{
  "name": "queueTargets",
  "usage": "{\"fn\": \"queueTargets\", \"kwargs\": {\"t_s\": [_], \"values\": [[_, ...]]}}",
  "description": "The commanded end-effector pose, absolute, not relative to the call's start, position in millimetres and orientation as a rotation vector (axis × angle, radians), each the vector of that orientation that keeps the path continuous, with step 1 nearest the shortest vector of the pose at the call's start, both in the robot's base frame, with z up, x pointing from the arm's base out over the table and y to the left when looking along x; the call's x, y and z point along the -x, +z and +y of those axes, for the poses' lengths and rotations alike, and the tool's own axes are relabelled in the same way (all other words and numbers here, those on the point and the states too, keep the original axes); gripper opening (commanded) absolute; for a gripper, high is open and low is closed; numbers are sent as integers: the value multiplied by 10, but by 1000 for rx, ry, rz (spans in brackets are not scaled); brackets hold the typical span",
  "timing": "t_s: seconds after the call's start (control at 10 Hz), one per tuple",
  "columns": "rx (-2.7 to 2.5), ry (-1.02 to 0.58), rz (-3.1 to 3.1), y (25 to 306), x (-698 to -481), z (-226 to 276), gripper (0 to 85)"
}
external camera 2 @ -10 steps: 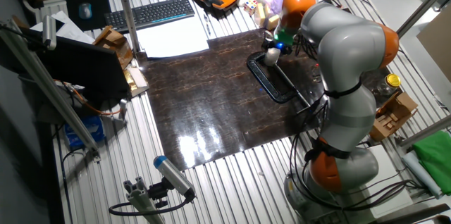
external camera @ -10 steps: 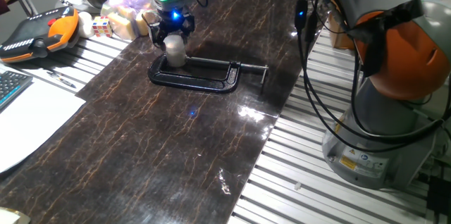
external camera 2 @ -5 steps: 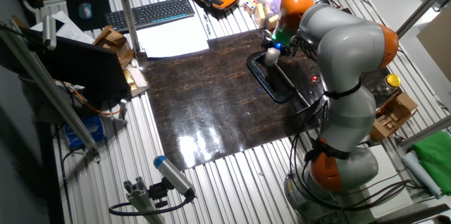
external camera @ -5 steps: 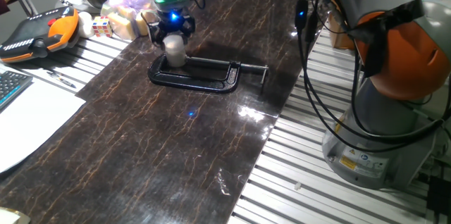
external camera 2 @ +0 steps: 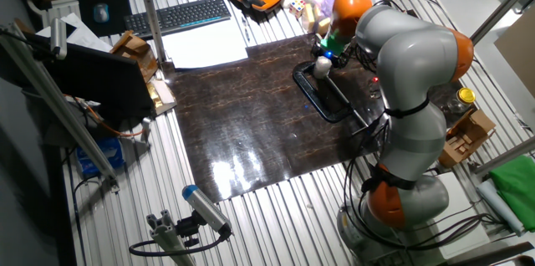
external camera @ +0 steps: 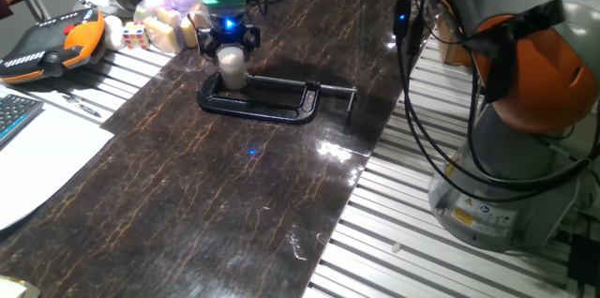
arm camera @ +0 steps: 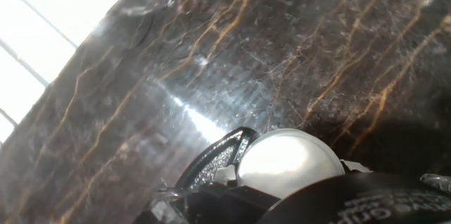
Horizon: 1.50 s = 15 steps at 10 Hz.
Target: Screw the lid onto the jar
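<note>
One jar (external camera: 232,71) is sitting on the dark surface (external camera: 234,176), and one lid (arm camera: 289,162) is showing on top of it. One black C-clamp (external camera: 272,101) is lying there too. One hand (external camera: 228,43) is hanging over the jar. Off the dark slab, one keyboard (external camera 2: 177,17), one orange pendant (external camera: 47,45) and one Rubik's cube are lying.

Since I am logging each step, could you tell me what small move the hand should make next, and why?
Probably a further twist of the lid in place: the hand sits right over the jar, which is standing in the black C-clamp, with the lid between its fingers.
</note>
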<state>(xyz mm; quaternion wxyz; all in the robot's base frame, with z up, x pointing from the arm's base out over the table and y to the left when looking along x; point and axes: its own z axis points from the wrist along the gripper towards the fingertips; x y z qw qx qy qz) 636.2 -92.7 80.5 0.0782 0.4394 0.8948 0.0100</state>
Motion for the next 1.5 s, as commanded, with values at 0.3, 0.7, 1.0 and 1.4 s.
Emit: {"fn": "queueTargets", "kwargs": {"t_s": [0.3,0.7,1.0,1.4], "values": [[-1460,34,2589,805,-6365,-929,703],[-1641,34,2460,803,-6370,-929,707],[-1715,39,2405,797,-6374,-931,710],[-1776,29,2352,801,-6376,-934,727]]}}
